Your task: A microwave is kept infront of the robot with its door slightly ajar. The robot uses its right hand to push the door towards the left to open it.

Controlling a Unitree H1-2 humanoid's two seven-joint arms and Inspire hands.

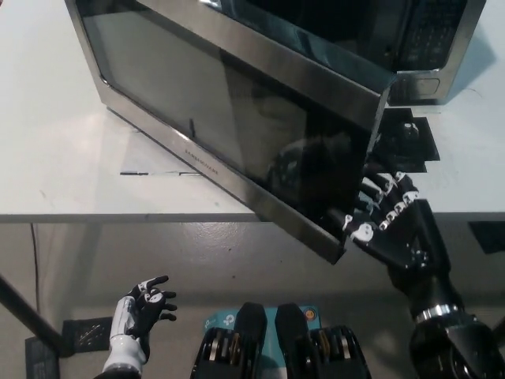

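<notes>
- Pressing against the inner side of the door's free edge, the right hand [390, 217] is spread wide, fingers apart, holding nothing; it is a flat push, not a grasp.
- The door [237, 134] lies to the picture's left of that hand, swung well out from the microwave [430, 43], its long axis running from the hinge side at upper left down to the free corner at lower right, which overhangs the front edge of the worktop [63, 158].
- The push has to carry leftward, across the robot's front, for the door to swing further; the black hand sits right at the free edge, where that shove looks to get the most leverage.
- The left hand [142, 308] hangs low at lower left, below the worktop, open and idle, well apart from the door, so the right hand is far nearer.
- The door looks partly open, with more swing probably left to go.
</notes>
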